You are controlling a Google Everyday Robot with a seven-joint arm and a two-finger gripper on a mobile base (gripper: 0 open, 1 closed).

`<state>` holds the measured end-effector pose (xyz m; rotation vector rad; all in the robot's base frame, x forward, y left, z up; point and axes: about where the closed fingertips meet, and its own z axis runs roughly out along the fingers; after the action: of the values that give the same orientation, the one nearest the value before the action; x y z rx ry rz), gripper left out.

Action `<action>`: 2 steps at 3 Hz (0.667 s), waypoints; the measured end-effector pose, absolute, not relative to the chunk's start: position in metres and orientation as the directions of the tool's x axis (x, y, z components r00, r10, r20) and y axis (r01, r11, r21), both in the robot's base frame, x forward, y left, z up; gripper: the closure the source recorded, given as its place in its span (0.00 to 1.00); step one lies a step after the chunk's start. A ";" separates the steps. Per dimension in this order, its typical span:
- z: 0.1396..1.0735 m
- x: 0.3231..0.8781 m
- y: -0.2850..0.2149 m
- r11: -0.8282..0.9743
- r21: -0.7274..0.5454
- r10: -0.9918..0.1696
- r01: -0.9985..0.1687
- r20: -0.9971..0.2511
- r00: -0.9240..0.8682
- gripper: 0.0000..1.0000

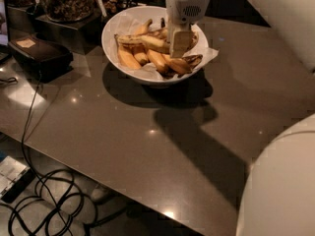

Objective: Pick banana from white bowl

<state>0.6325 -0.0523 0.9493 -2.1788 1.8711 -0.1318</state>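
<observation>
The white bowl point(115, 31), lined with crinkled white paper, stands at the back of the dark table and holds several bananas. The banana point(140, 40), long, dull yellow and brown-streaked, lies across the middle of the bowl from its left side toward the gripper. Shorter orange-yellow bananas point(129, 59) lie in front of it. My gripper point(180, 43) hangs from the white wrist straight down into the right half of the bowl, at the banana's right end and among the fruit. It hides that end of the banana.
A black box point(42, 55) sits left of the bowl. Containers of nuts point(64, 1) stand behind it. Cables point(44, 200) lie on the floor past the table's front-left edge. A large white arm link point(278, 181) fills the bottom right.
</observation>
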 end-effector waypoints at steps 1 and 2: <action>0.947 0.636 -0.047 -0.154 -0.264 -0.978 -0.952 -0.095 0.185 1.00; 0.963 0.617 -0.012 -0.265 -0.293 -0.951 -0.919 -0.076 0.299 1.00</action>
<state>0.6166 -0.0118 0.9635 -2.2893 1.7009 -0.1660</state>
